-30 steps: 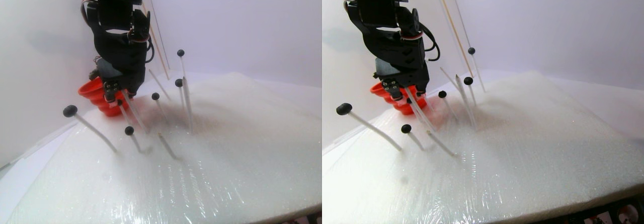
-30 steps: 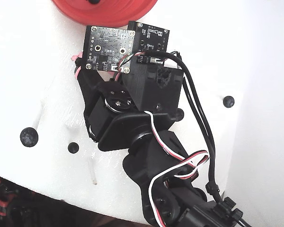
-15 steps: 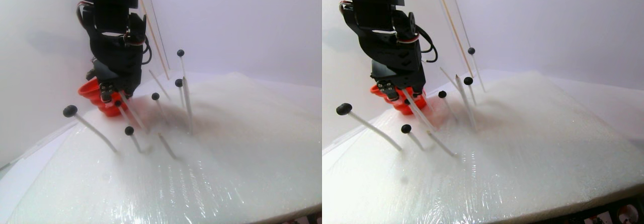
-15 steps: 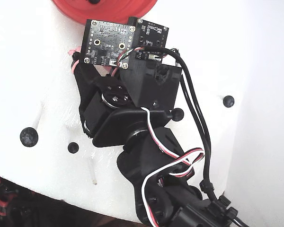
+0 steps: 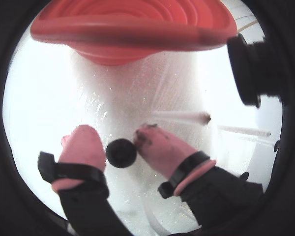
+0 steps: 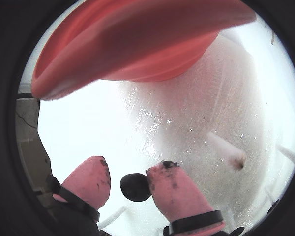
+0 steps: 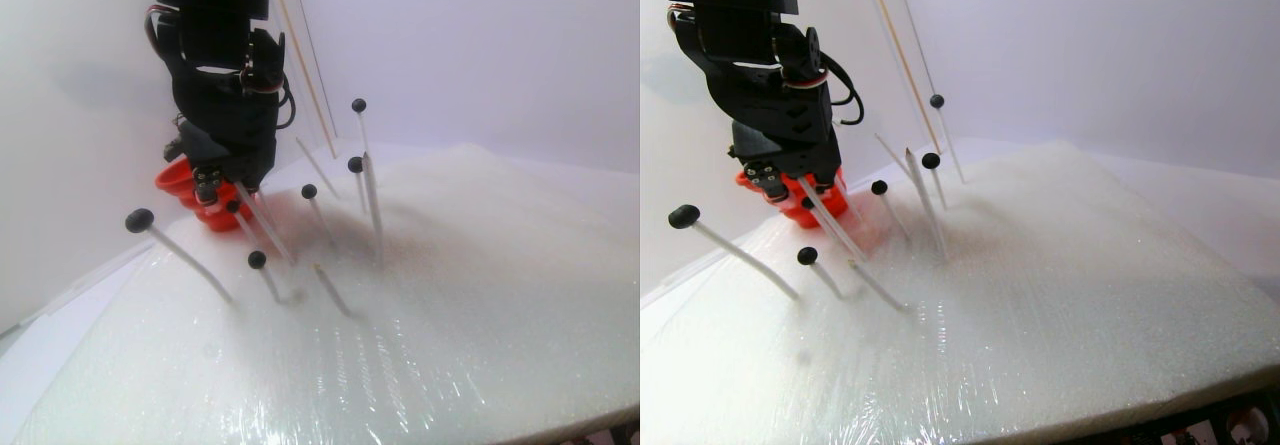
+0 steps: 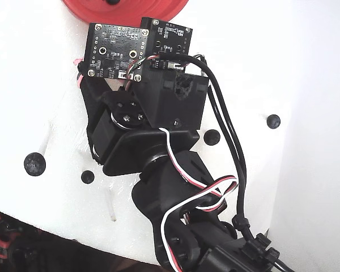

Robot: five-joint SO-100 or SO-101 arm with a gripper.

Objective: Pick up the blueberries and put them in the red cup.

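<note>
A blueberry (image 5: pixel 121 153) sits between my gripper's (image 5: pixel 115 137) pink fingertips and rests against the right one. In the other wrist view the same blueberry (image 6: pixel 134 187) shows a sliver of white between it and the left fingertip (image 6: pixel 91 179), so the gripper (image 6: pixel 132 164) is narrowly open around it. A thin white stick runs down from under the berry. The red cup (image 5: pixel 132 34) fills the top of both wrist views, close ahead. In the stereo pair view the gripper (image 7: pixel 222 187) hangs beside the red cup (image 7: pixel 183 187), the berry (image 7: pixel 232 206) just below its tips.
Several other blueberries stand on slanted white sticks in the foam bed (image 7: pixel 450 295), such as one at the left (image 7: pixel 140 220) and one in front (image 7: pixel 257 259). A bare stick (image 5: pixel 182 116) points in from the right. The fixed view shows the arm (image 8: pixel 158 141) covering the middle.
The arm has shifted left toward the red cup in the stereo pair view, up and left in the fixed view. The berry at the fingertips drifted slightly left with it.
</note>
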